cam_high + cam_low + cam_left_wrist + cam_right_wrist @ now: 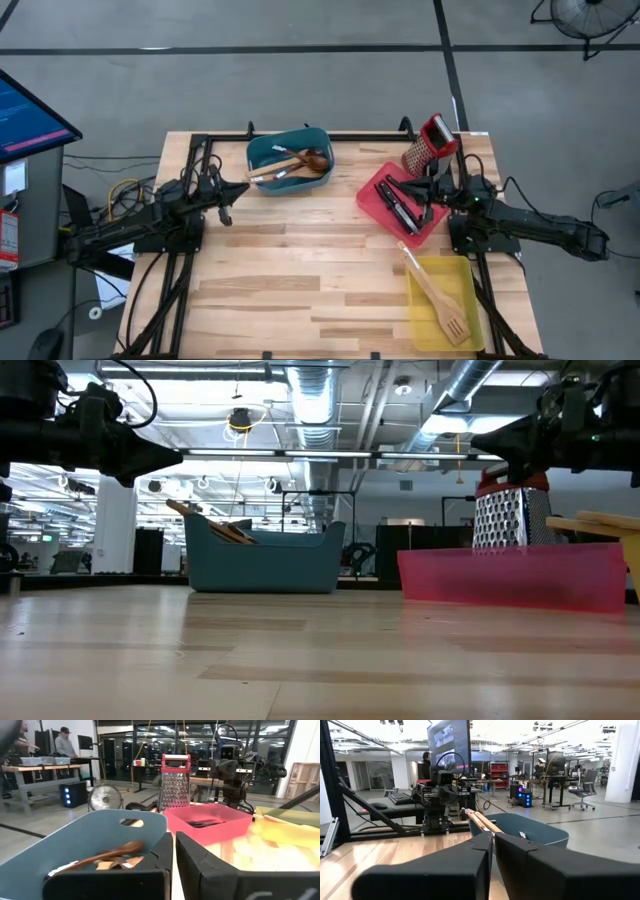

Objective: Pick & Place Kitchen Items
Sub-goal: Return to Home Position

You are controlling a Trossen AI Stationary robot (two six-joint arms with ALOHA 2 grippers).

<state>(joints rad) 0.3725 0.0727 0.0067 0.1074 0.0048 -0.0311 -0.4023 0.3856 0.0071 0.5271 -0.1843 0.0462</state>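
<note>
Kitchen items lie sorted into three bins on the pale plank table (280,290), with a dark arm reaching in low from each side. Off the table's left edge, a monitor (25,115) glows blue and pink, its writing too small to read. At the back, the teal bin (290,133) holds wooden spoons (300,163) with dark brown bowls, heaped crosswise. To its right, the red bin (372,190) sits askew with black-handled knives (400,205) inside, and a steel box grater (430,145) with a red handle stands just behind it. The yellow bin (460,280) at front right carries a pale slotted turner (437,295), handle poking over the rim. The left gripper (174,837) hangs just left of the teal bin, the right gripper (493,836) above the red bin. Each has its fingers drawn to a thin slit, gripping nothing.
</note>
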